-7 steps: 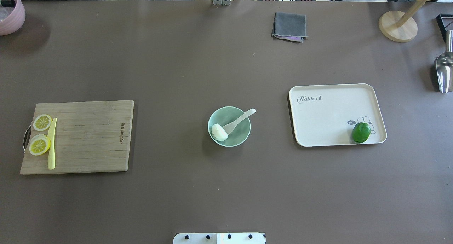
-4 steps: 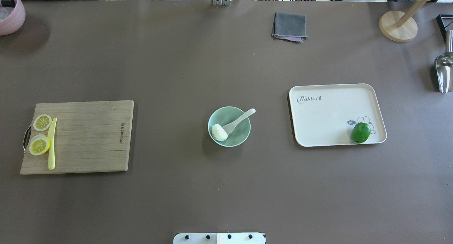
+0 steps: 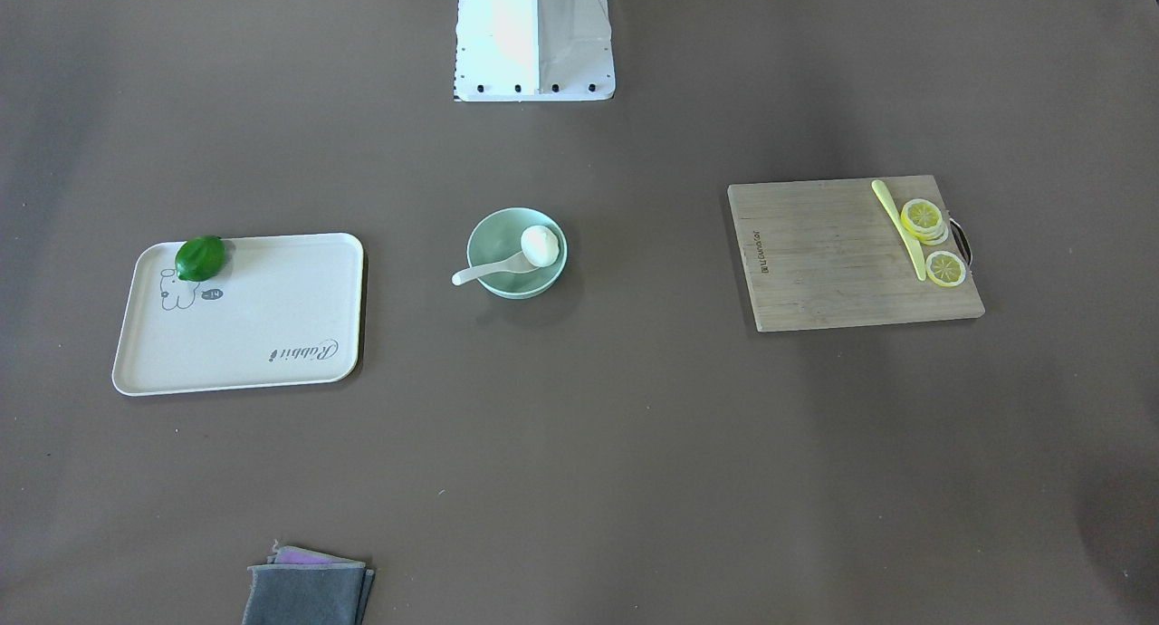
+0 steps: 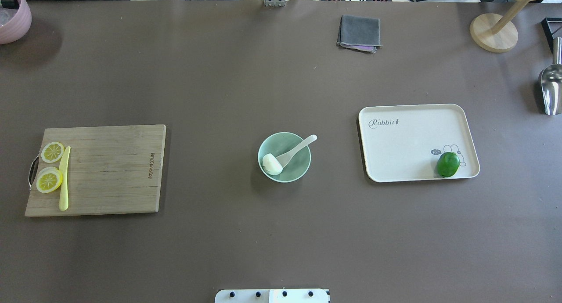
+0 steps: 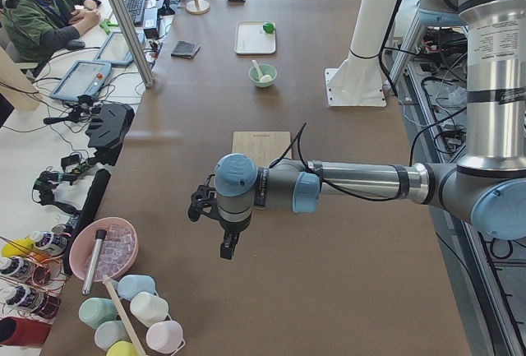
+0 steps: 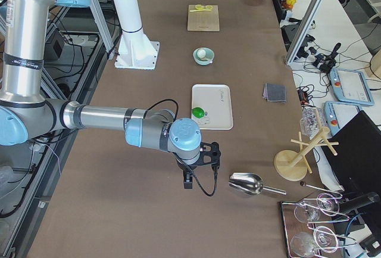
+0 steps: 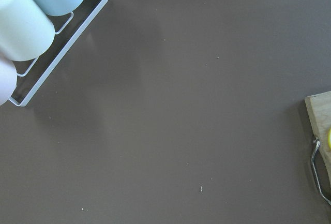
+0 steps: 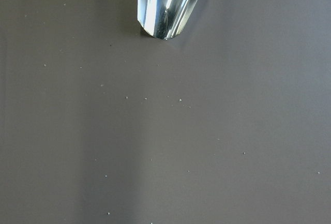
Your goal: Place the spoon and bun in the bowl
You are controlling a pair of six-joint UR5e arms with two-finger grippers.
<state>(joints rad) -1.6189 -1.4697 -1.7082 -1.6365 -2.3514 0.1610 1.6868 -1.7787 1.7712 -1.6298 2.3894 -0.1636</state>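
Observation:
The pale mint-green bowl (image 4: 293,170) stands at the table's middle, also in the front view (image 3: 509,283). The white bun (image 4: 271,164) lies inside it at the left. The white spoon (image 4: 299,148) rests with its scoop in the bowl and its handle over the far right rim. Both also show in the front view: the bun (image 3: 540,245) and the spoon (image 3: 484,270). My left gripper (image 5: 227,248) hangs over the table's left part and my right gripper (image 6: 188,183) over its right part. Both are far from the bowl. I cannot tell whether they are open or shut.
A wooden cutting board (image 4: 109,171) with lemon slices (image 4: 49,180) and a yellow knife (image 4: 64,178) lies at the left. A white tray (image 4: 408,140) holding a lime (image 4: 448,164) lies at the right. A grey cloth (image 4: 359,33), metal scoop (image 4: 550,90), wooden stand (image 4: 492,33) and pink bowl (image 4: 13,17) sit at the edges.

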